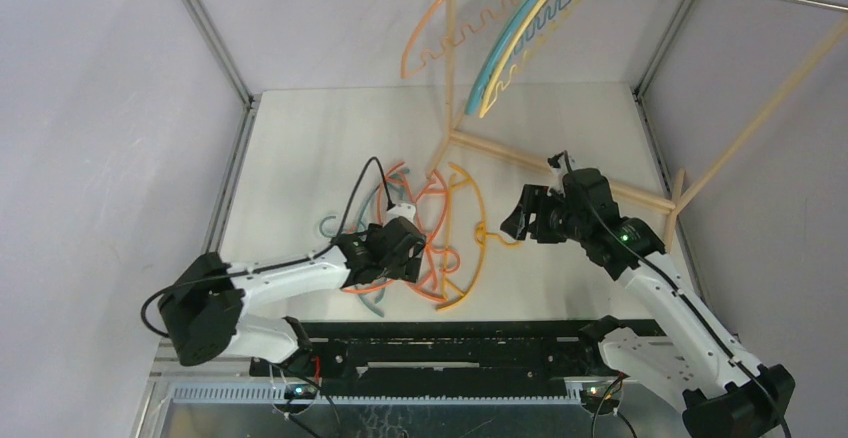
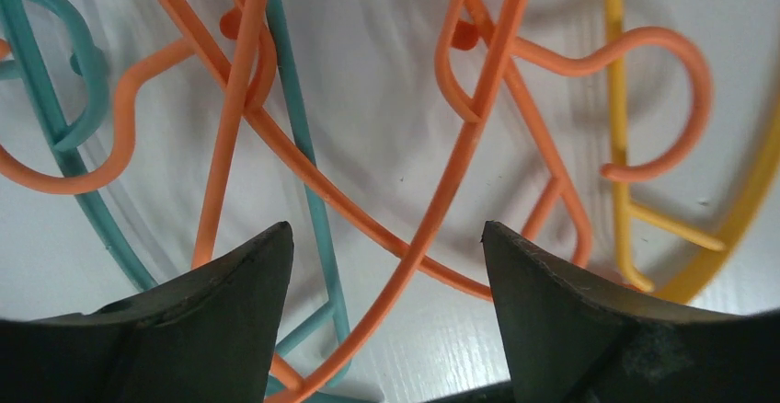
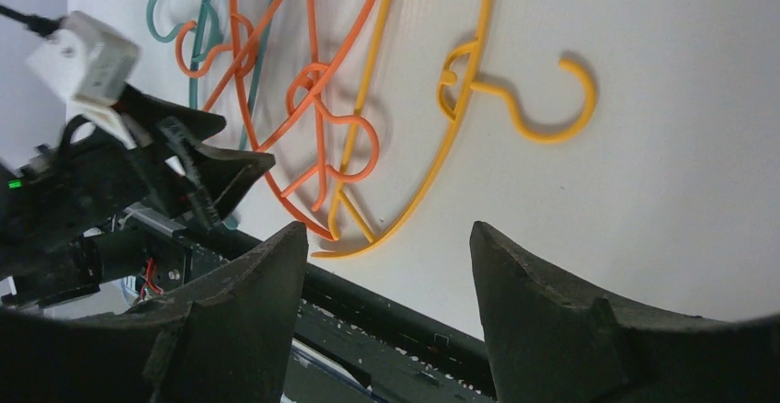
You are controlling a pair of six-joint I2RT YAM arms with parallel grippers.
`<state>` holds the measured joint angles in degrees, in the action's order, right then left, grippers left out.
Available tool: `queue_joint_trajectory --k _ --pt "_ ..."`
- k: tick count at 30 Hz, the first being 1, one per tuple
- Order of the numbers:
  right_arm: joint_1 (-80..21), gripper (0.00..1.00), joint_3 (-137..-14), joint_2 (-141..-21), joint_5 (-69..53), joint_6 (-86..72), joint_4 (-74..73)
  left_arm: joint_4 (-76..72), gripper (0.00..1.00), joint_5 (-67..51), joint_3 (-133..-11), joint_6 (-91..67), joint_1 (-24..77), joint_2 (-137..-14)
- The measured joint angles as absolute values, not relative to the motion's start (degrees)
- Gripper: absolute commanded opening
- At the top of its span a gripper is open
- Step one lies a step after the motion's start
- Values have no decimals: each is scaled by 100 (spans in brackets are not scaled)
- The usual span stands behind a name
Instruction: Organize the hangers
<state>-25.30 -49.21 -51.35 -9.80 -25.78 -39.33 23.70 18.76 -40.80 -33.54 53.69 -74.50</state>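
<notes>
Left claw (image 2: 384, 237) released, above orange hanger (image 2: 460, 159), whose bar runs diagonally through the jaw gap; right claw (image 3: 388, 233) released, farther from that hanger

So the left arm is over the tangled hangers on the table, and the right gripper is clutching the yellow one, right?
Not quite. The right wrist view shows the right gripper open and empty; the yellow hanger lies on the table. The rest is right.
</notes>
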Motion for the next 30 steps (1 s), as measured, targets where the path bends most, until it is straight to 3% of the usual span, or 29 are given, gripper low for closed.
queue_joint_trajectory --k 4,9,15,20,25,30 --pt "-2359 73 -4921 -4974 -1149 -2488 -3997 2281 76 2084 -4101 -3367 5498 -7990" --pt "-2104 73 -4921 -4838 -1319 -2416 -4064 2178 57 2095 -4163 -3374 5612 -8403" --pt "-1844 73 -4882 -4748 -1461 -2383 -4077 2150 44 2071 -4163 -3358 5614 -8455" --pt "-1715 73 -4801 -4755 -1559 -2340 -4099 2206 17 2064 -4180 -3345 5612 -8427" --pt "-1651 72 -4792 -4853 -1610 -2329 -4086 2434 1 2027 -4281 -3271 5614 -8281" --pt "-1647 72 -4792 -4912 -1688 -2324 -4049 2980 0 2025 -4678 -3116 5612 -8248"
